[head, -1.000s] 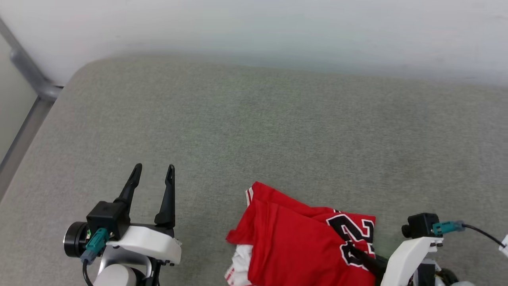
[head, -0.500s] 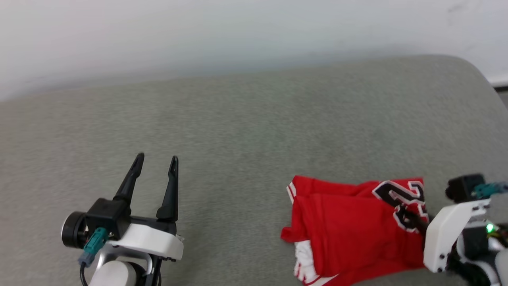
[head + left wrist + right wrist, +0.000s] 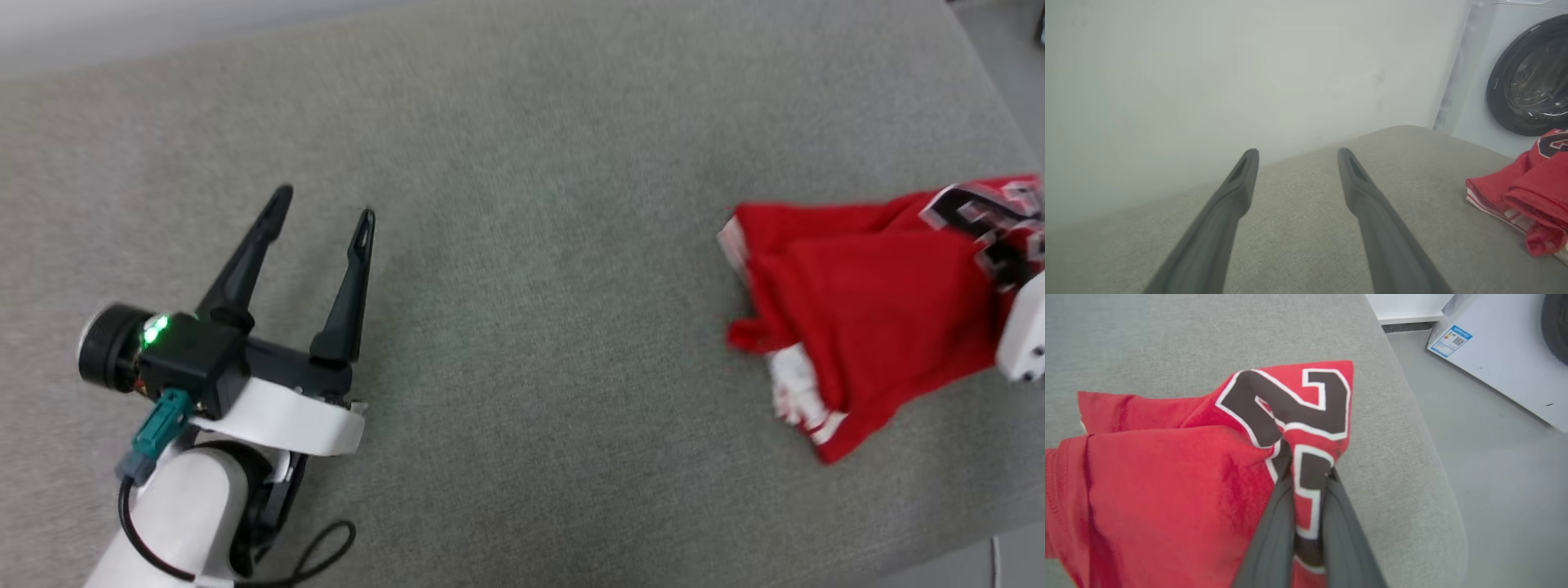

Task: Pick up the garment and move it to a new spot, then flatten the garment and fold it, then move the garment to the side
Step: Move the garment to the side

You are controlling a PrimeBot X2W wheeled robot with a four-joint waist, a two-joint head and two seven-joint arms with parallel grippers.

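Head view, far right: why is the garment point(image 3: 865, 302) gathered into a wedge there?

Because the right claw point(image 3: 1308, 465) has it pinched. Right wrist view shows both fingers closed tight on a fold across the black number, so the cloth fans out from that one point toward frame left. I judge this to be the carry to a new spot.

And the left claw point(image 3: 324, 204)?

Fingers spread wide with nothing between them, at lower left over bare tabletop point(image 3: 531, 204), well apart from the garment. It is probably kept free for the flattening.

What can't you make out?

In head view the right claw's fingers are cut off by the right edge; a white wrist casing point(image 3: 1024, 327) overlaps the cloth. That view is blurred, so the trim is smeared. Whether the lower hem rests on the tabletop or hangs just clear, I cannot tell. Most of the lettering is folded out of sight. Left wrist view crops the garment at its right edge, below a washer point(image 3: 1527, 77) door.
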